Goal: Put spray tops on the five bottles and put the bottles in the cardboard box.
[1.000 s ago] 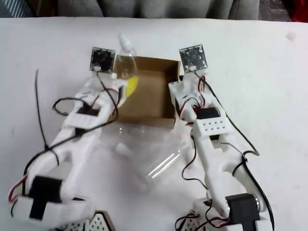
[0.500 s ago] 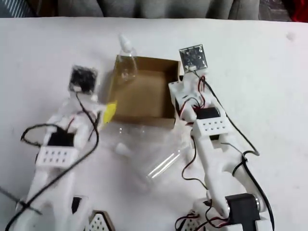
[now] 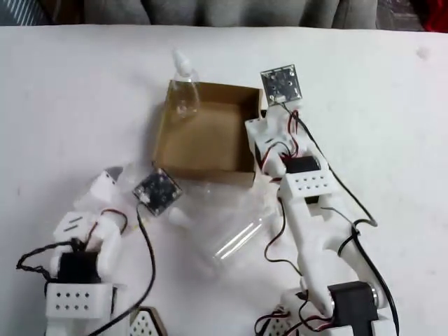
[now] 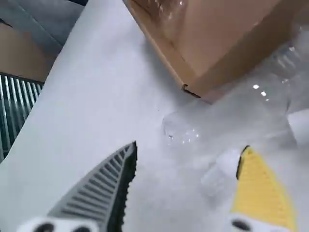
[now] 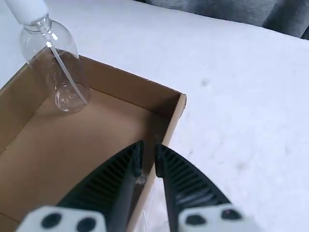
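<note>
The box is sitting mid-table, open side up, with one capped bottle standing upright in its far left corner and leaving most of the floor open. The right gripper is pinching the box's right wall, jaws nearly closed with the cardboard edge running between them. Loose bottles are lying on their sides on the table, just in front of the near wall and touching its left corner. The left gripper is hovering near that corner, jaws spread wide and holding nothing, with a clear bottle lying between and beyond them. White tabletop is stretching away left of the box.
</note>
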Controlling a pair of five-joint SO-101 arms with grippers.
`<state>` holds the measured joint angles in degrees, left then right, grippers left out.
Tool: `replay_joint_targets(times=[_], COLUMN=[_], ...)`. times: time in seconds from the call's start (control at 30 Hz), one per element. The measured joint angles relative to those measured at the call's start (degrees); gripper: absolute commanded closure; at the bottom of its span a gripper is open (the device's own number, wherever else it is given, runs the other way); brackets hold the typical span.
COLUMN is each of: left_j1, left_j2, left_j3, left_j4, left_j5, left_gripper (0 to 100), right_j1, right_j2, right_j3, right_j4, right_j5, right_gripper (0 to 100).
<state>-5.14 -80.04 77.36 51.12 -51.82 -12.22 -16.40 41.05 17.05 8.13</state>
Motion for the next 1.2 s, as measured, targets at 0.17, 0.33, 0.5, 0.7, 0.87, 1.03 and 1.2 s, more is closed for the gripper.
replay_joint_targets(times=[0.17,0.33,0.5,0.7,0.87,1.03,1.2], left_j1=[0.0,0.97,3.43,5.8,8.44,8.35,5.27], left_j2=[-0.7,5.19,17.32,30.77,39.65,49.14,62.77], left_j3=[-2.2,-9.93,-18.46,-24.0,-26.99,-30.86,-36.66], left_j4=[10.37,18.55,18.81,14.15,7.91,1.85,-1.85], left_j5=[-5.01,-8.35,-9.32,-11.78,-12.57,-12.57,-12.66], left_gripper=[70,70,70,70,70,70,70], right_j1=[0.0,0.0,0.0,0.0,0.0,0.0,0.0], right_j2=[0.0,0.0,0.0,0.0,0.0,0.0,0.0], right_j3=[0.0,0.0,0.0,0.0,0.0,0.0,0.0], right_j4=[0.0,0.0,0.0,0.0,0.0,0.0,0.0], right_j5=[0.0,0.0,0.0,0.0,0.0,0.0,0.0], right_gripper=[98.4,98.4,98.4,98.4,98.4,98.4,98.4])
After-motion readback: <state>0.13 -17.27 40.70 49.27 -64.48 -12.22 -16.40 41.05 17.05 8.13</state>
